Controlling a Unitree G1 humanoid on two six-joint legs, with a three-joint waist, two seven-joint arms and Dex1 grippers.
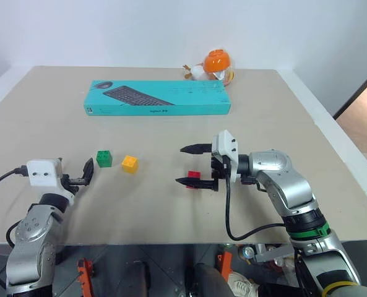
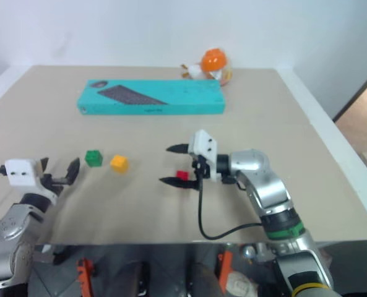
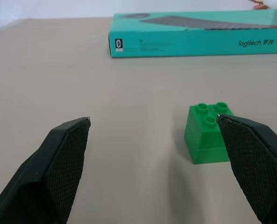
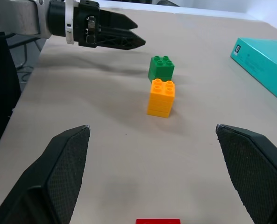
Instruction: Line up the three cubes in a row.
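Pictured on a beige table [image 1: 171, 210]: three studded cubes, not yet in one row. Green cube [image 1: 104, 158] and yellow cube [image 1: 130, 164] set close together but apart, the yellow at about four o'clock from the green. Red cube [image 1: 194, 176] well off at three o'clock from the pair, partly hidden behind the lower finger of the right gripper [image 1: 187, 165].

Right gripper held just above the tabletop, pointing toward nine o'clock, its two black fingers spread wide, one above the other in the head view, gripping nothing. Red cube sitting on the table beneath the spread fingers, near the lower one; whether touching it cannot be told. Seen from the right wrist: green and yellow cubes nearly in line ahead, red cube's edge just at the frame's bottom between the fingers.

Left gripper [image 1: 83, 173] at eight o'clock from the green cube, near it but not touching, aimed across the table, fingers likewise wide apart and empty-handed. From the left wrist, green cube just beside one finger's tip.

At twelve o'clock, along the far side of the table, a long teal keyboard box [image 1: 158, 98]; beyond its far end, at one o'clock, a round orange toy [image 1: 213, 64].
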